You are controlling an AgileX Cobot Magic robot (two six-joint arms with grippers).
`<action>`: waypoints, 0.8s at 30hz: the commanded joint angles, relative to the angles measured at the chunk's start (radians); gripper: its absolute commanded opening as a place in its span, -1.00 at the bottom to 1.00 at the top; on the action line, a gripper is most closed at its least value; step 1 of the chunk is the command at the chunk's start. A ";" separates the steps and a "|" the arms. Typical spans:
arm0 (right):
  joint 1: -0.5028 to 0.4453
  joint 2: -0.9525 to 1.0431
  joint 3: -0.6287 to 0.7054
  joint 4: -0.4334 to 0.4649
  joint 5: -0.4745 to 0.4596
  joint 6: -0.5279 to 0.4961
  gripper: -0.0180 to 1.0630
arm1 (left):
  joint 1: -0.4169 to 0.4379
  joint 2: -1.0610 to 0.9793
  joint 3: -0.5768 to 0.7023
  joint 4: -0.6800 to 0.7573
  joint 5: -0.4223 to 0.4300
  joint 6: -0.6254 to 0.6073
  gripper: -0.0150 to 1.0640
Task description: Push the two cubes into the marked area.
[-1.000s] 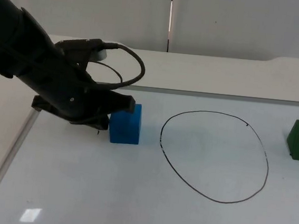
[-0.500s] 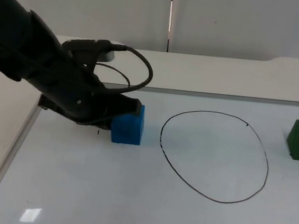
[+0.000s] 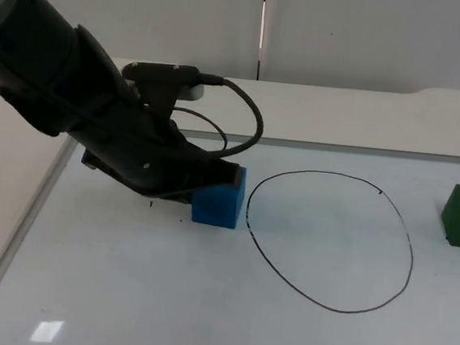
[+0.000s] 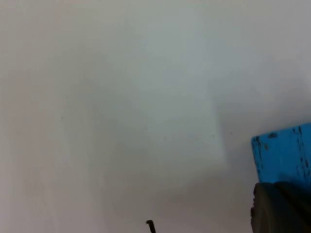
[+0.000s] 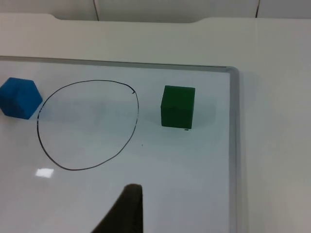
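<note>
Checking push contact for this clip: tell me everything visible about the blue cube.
The blue cube is a solid, matte block with slightly scuffed faces, sitting flat on the white board. The left gripper presses against its left side. Its right edge sits just at the drawn outline of the marked area, not yet inside. Nothing else touches it.

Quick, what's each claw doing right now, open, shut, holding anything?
Left gripper: against the blue cube, shut, not holding it.
Right gripper: waits above the table, fingers cannot be told.

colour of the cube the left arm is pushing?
Blue cube; the top view shows it best, at the marked outline's edge.
</note>
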 commanded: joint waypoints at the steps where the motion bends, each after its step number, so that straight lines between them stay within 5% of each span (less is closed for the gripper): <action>1: -0.006 -0.001 0.003 -0.003 -0.001 -0.005 0.98 | -0.006 0.000 -0.005 -0.014 -0.014 0.001 -0.98; 24: -0.006 -0.001 0.003 -0.003 -0.001 -0.005 0.98 | -0.024 0.000 -0.045 -0.042 0.018 -0.003 -0.98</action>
